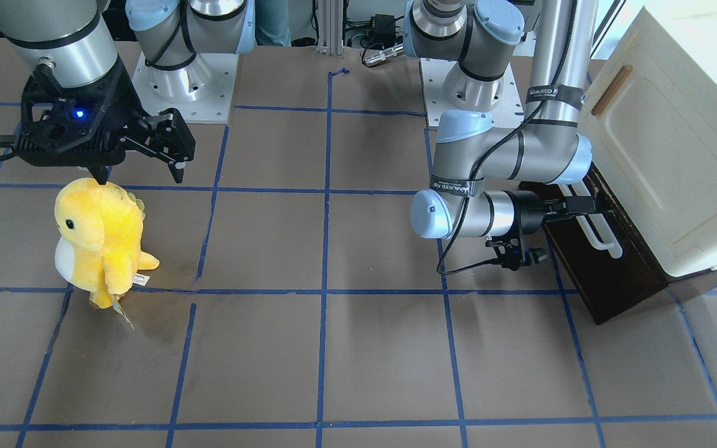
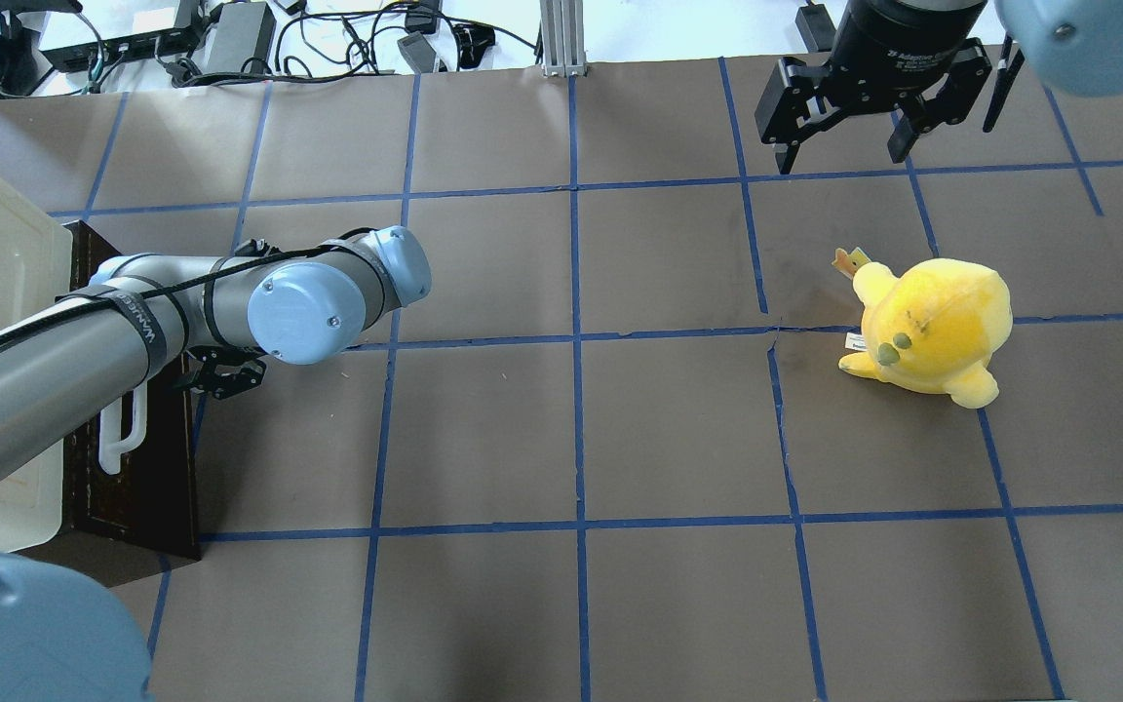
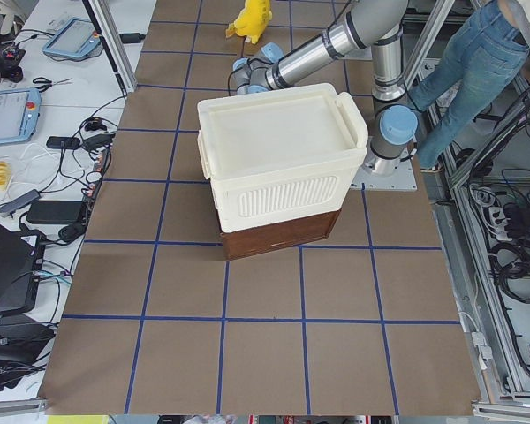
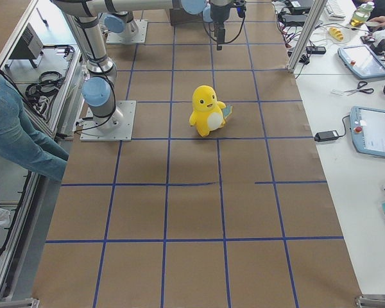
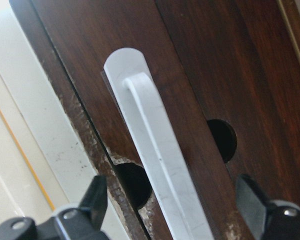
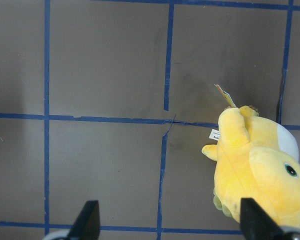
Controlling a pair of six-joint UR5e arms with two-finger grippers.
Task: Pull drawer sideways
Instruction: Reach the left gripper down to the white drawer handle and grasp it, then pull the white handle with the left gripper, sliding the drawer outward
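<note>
you'll find the drawer [image 1: 613,280] under the cream cabinet [image 1: 663,155] at the robot's left table end. the left arm reaches in level, its left gripper [image 1: 576,207] spread wide astride the white handle [image 1: 601,239]. the right gripper [image 2: 840,161] hangs released over the yellow plush [image 1: 100,236].

The brown surface [image 1: 383,361], gridded with blue tape, carries a yellow plush toy [image 1: 98,236] standing upright. Well apart from it sits a cream cabinet [image 1: 676,143], its dark drawer [image 1: 582,280] lowest.
</note>
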